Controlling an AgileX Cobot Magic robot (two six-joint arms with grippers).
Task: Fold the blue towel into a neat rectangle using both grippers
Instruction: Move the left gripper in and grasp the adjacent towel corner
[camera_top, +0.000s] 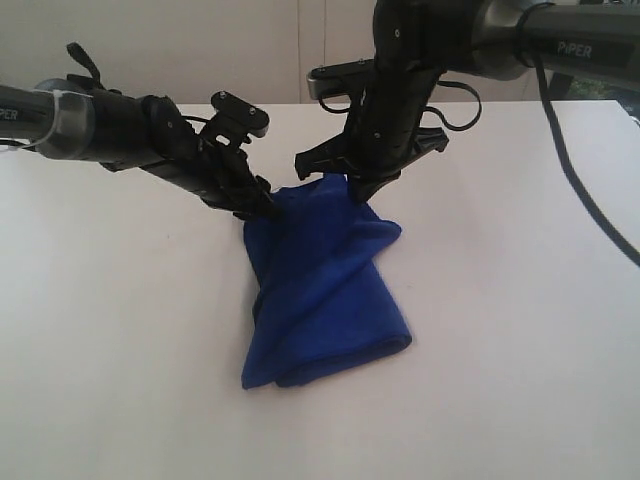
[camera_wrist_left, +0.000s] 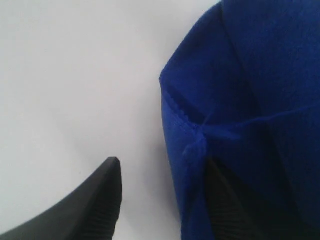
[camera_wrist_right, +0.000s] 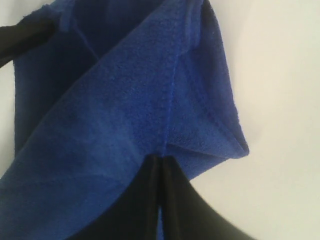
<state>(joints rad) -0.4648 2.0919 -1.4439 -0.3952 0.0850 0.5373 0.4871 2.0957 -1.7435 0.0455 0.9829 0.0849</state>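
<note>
Blue towel (camera_top: 325, 300), rumpled uneven fold.

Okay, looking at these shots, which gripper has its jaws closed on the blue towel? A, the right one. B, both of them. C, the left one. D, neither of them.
A: the right gripper has its fingers pressed together on a fold of the blue towel, while the left gripper stands with its jaws spread wide at the towel's corner.
</note>
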